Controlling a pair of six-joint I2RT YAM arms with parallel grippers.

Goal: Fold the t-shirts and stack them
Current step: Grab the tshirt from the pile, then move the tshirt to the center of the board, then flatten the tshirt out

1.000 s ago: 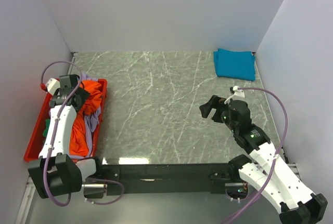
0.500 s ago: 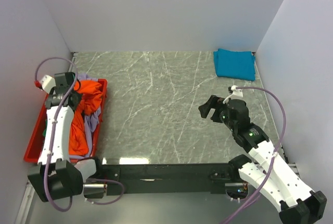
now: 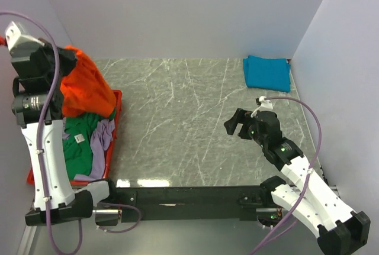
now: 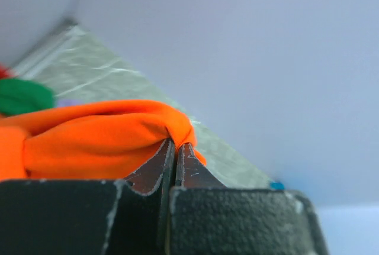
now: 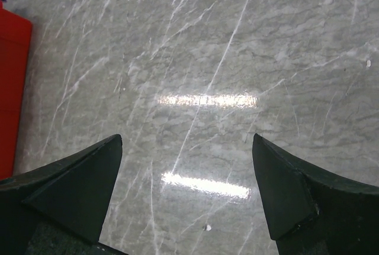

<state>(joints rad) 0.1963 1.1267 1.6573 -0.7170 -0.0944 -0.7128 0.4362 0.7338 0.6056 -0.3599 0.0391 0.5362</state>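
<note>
My left gripper (image 3: pixel 66 60) is raised high above the red tray (image 3: pixel 116 106) and shut on a fold of the orange t-shirt (image 3: pixel 86 86), which hangs down from it. In the left wrist view the cloth of the orange t-shirt (image 4: pixel 100 134) bunches at the closed left gripper (image 4: pixel 176 144). A green t-shirt (image 3: pixel 80 139) and a lavender t-shirt (image 3: pixel 103 138) lie in the tray. A folded teal-blue t-shirt (image 3: pixel 267 72) rests at the back right of the table. My right gripper (image 3: pixel 235 126) hovers open over the marble at the right, and nothing lies between the fingers of the right gripper (image 5: pixel 186 148).
White walls close the table on the left, back and right. The tray's red edge (image 5: pixel 12 89) shows at the left of the right wrist view. The arms' black base rail (image 3: pixel 189 196) runs along the near edge.
My left gripper shut on the orange t-shirt in the tray and lifted it high, uncovering the green and lavender shirts. The right arm shifted only slightly.
</note>
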